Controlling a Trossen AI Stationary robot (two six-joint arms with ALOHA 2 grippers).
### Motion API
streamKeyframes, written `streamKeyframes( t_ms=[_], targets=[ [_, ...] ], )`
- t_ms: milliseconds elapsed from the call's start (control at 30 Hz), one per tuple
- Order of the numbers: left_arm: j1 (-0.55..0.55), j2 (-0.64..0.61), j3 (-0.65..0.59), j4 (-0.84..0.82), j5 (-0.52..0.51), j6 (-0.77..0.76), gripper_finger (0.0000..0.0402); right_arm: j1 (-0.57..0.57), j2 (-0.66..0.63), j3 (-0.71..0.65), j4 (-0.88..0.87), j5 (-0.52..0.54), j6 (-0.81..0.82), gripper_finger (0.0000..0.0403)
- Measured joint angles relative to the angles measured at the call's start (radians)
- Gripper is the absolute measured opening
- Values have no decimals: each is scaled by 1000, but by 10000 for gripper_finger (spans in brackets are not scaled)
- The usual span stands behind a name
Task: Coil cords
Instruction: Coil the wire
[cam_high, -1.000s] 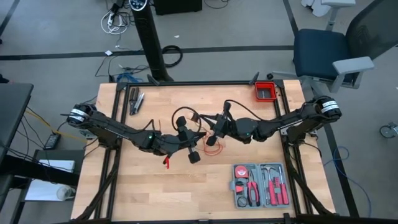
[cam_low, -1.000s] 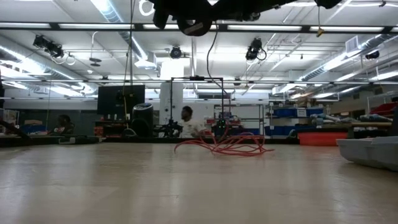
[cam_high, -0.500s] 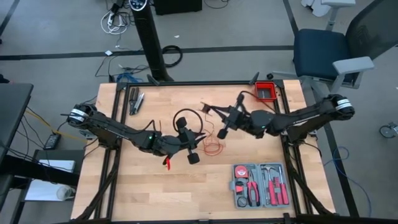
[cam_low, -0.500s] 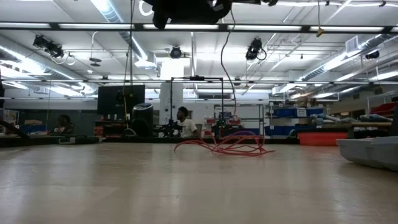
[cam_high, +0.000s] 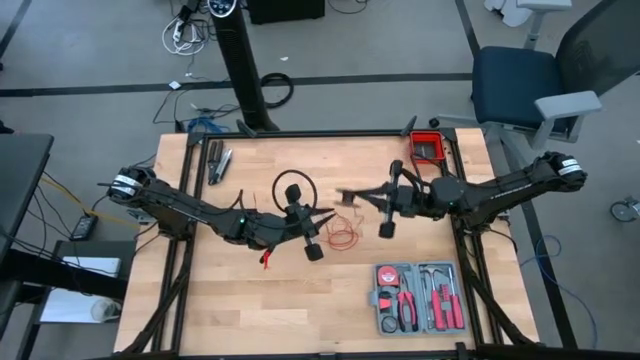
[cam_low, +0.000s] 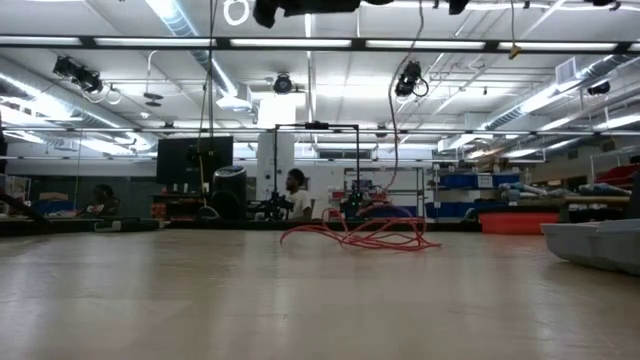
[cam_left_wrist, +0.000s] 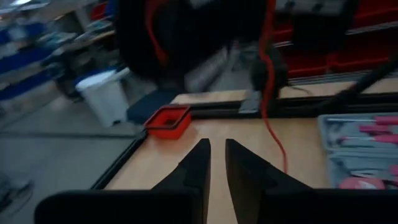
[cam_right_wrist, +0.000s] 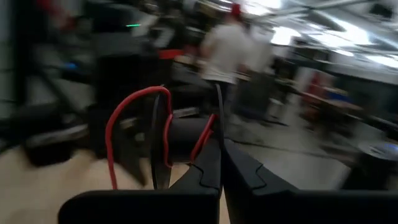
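Desk: light tan wood with faint plank lines and a black frame. Cord: bright red, thin; also red in the low view. Both arms are black; the left arm has a small green light, and silver-white bands sit at the shoulder joints. Left end effector: black fingers. Right end effector: black, with a red cord loop in front of it. Tool case: grey, with red-handled tools. Small bin: red. Office chair: navy seat, grey arms. Floor: grey with dark stripes.
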Motion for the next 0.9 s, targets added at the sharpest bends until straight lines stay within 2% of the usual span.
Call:
streamKeyframes(
  t_ms=[133, 400, 900],
  targets=[
    [11, -1, 35, -17, 111, 43, 53, -24, -29, -46, 20, -182, 14, 0],
    [21, -1, 82, -131, 125, 46, 53, -70, -71, -83, 15, -408, 61, 0],
    [25, -1, 84, -115, 125, -40, 54, -124, -40, -89, 20, -460, 52, 1]
  ],
)
